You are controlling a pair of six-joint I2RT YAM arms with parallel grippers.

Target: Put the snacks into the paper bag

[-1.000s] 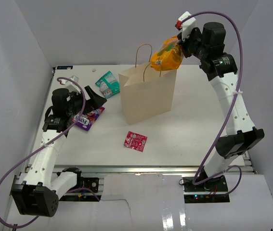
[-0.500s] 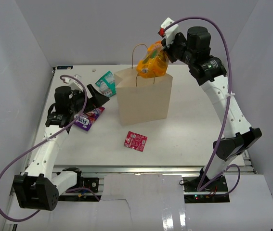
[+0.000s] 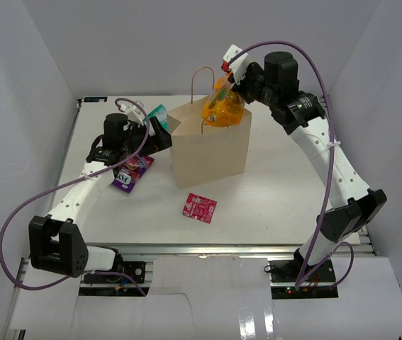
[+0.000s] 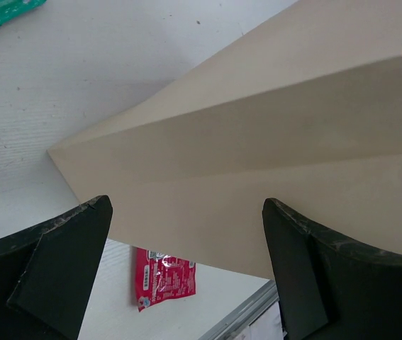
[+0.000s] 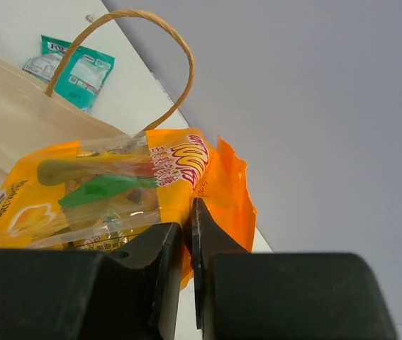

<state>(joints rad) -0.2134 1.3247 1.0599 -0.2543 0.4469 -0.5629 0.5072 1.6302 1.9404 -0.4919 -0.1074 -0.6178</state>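
The tan paper bag (image 3: 211,147) stands upright mid-table. My right gripper (image 3: 235,85) is shut on the orange-yellow pouch (image 3: 222,108) and holds it over the bag's open top; the pouch (image 5: 108,191) fills the right wrist view beside a handle (image 5: 158,42). My left gripper (image 3: 164,131) is open, its jaws wide apart against the bag's left side (image 4: 257,142). The purple packet (image 3: 131,171) lies under the left arm. The teal-green packet (image 3: 159,113) lies behind the left gripper, mostly hidden. The pink-red packet (image 3: 199,207) lies in front of the bag.
White walls enclose the table on the left, back and right. The metal rail (image 3: 208,251) runs along the front edge. A small white object (image 3: 139,103) lies near the back edge.
My right gripper has carried the orange-yellow pouch left and down onto the bag's mouth. My left arm has swung right, bringing its open gripper up to the bag's left side.
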